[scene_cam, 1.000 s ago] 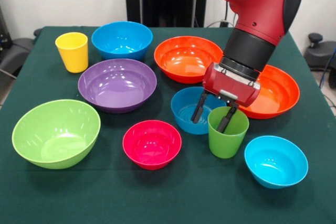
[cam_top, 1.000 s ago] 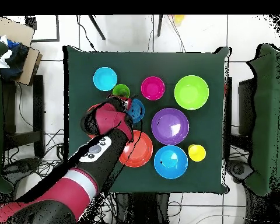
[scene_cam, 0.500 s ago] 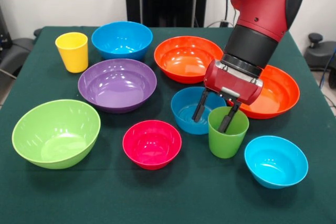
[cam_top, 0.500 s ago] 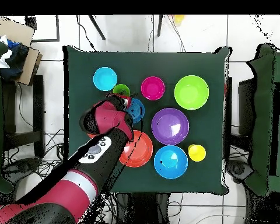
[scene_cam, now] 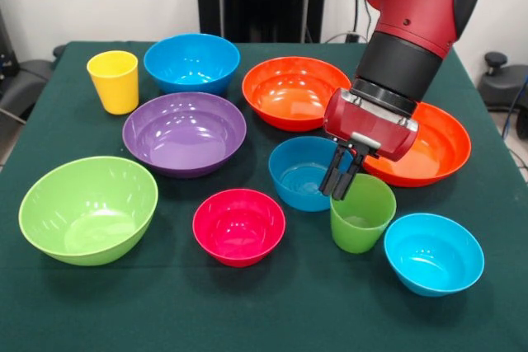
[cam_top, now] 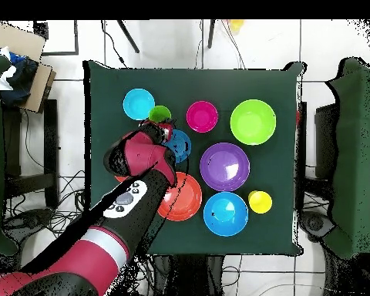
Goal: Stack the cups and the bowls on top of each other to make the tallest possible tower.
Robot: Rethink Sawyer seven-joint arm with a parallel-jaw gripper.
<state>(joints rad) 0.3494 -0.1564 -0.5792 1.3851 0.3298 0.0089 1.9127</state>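
Green cup (scene_cam: 361,213) glossy, tapered, handleless, tilted slightly, mouth up. Sits just beside small blue bowl (scene_cam: 303,172), between it and cyan bowl (scene_cam: 433,253), in front of orange bowl (scene_cam: 425,144). No pieces stacked. Gripper (scene_cam: 340,185) over cup's rim on blue bowl's side, fingers drawn together, pinching cup's wall there.

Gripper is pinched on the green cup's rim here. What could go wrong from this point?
The gripper pinches only the near-side rim of the green cup, so the cup could tilt or slip once lifted. The small blue bowl and cyan bowl sit close by; a swinging cup might knock them.
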